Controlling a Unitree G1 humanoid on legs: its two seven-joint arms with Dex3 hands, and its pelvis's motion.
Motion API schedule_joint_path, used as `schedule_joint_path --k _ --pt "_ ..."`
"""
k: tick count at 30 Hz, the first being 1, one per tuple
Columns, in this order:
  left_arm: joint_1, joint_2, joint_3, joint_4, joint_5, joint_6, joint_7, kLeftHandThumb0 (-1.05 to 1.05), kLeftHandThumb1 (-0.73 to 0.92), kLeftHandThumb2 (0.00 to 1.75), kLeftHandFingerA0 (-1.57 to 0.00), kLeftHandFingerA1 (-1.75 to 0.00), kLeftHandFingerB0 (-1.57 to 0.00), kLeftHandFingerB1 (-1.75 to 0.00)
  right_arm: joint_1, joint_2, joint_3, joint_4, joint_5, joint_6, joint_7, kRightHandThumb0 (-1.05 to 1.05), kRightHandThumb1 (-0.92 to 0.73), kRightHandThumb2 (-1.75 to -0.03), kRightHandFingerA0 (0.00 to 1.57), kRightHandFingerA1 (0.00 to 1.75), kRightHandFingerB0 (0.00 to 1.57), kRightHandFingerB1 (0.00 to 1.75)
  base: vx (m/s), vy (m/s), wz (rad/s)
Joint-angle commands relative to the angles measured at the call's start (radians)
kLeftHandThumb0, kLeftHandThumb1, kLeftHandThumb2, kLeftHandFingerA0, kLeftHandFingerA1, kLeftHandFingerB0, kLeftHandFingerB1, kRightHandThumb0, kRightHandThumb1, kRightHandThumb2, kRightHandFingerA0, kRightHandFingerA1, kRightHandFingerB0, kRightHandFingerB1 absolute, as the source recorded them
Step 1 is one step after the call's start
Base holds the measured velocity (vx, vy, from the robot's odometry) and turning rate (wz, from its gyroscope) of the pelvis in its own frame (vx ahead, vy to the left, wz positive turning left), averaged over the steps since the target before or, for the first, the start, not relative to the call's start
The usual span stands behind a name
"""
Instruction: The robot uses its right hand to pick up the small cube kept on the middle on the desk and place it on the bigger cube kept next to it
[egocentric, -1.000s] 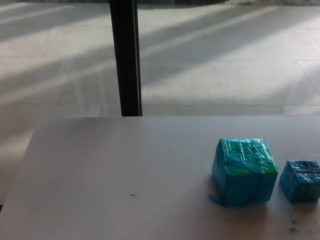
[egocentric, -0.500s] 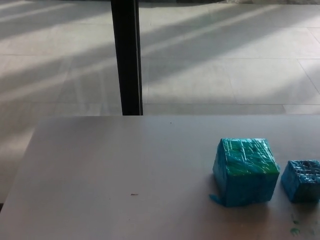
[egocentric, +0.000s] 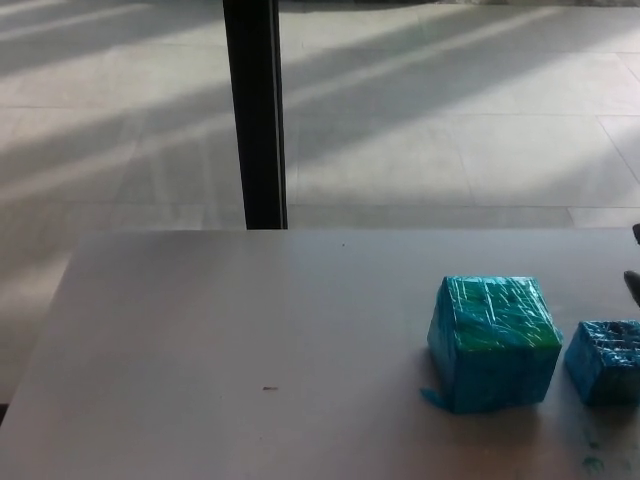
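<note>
Head view, the only feed I have. I'm looking down on the grey worktop (egocentric: 250, 330), which fills the near half of the picture. Beyond its far edge lies a pale tiled floor (egocentric: 450, 120) streaked with slanting bands of light, and a black upright post (egocentric: 255, 110) rises from behind the worktop, left of centre.

On the right side of the worktop sits the bigger cube (egocentric: 493, 343), wrapped in shiny blue-green film, its top greener than its sides. A little flap of the wrap sticks out at its near left corner, lying on the surface. Just beside it on the right, apart from it by a narrow strip of worktop, is the small cube (egocentric: 605, 362), blue with a darker, patterned top. It rests on the worktop and the picture's right edge cuts part of it off.

At the far right edge, above the small cube and clear of it, I can make out a sliver of something dark: the right robot hand (egocentric: 634, 280), only just in the frame. So little shows that I can't tell whether its fingers are apart or together. It touches neither cube. The left robot hand isn't in the picture.

A tiny dark speck (egocentric: 268, 388) sits on the worktop near the middle, and a few greenish flecks (egocentric: 592, 463) lie at the near right.
</note>
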Motion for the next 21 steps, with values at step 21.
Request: schedule_joint_path --k 21 --pt "0.005 0.024 -0.004 -0.004 0.0 0.004 -0.01 -0.69 0.67 0.6 -0.45 -0.62 -0.59 -0.54 -0.248 -0.021 0.318 0.324 -0.375 -0.064 0.012 -1.05 -0.67 -1.05 0.0 0.2 0.0 0.01 0.0 0.0 0.0"
